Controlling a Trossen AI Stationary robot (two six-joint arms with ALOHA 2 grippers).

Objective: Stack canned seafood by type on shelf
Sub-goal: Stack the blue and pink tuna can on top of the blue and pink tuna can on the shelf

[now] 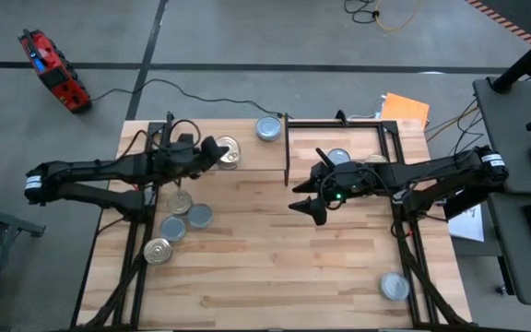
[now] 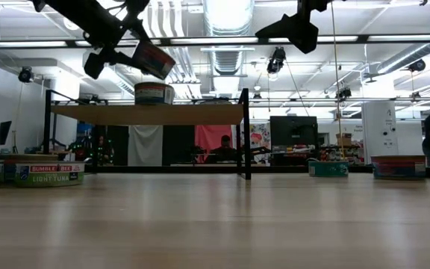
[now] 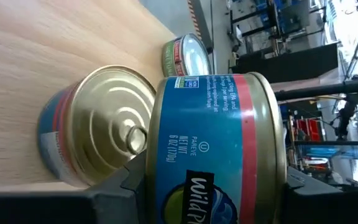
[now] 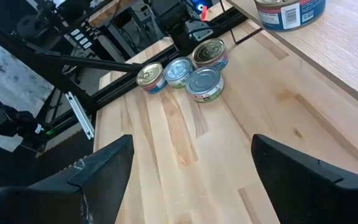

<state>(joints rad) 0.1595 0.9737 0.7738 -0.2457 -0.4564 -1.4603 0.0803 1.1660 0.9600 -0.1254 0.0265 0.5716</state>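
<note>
Left hand (image 2: pixel 136 54) holds blue-labelled tin (image 3: pixel 219 149) above gold-lidded tin (image 3: pixel 101 121) on shelf (image 2: pixel 148 113).

Bright, even overhead lighting (ceiling strip lamps (image 2: pixel 226 15) glare), soft shadows, blurred foreground tabletop (image 2: pixel 215 224).

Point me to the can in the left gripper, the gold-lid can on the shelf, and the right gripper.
held can (image 3: pixel 216 149), left wrist view, on its blue label.
gold-lid can (image 3: pixel 107 121), left wrist view, on its lid.
right gripper (image 4: pixel 191 168), right wrist view, midway between its open fingers.
</note>
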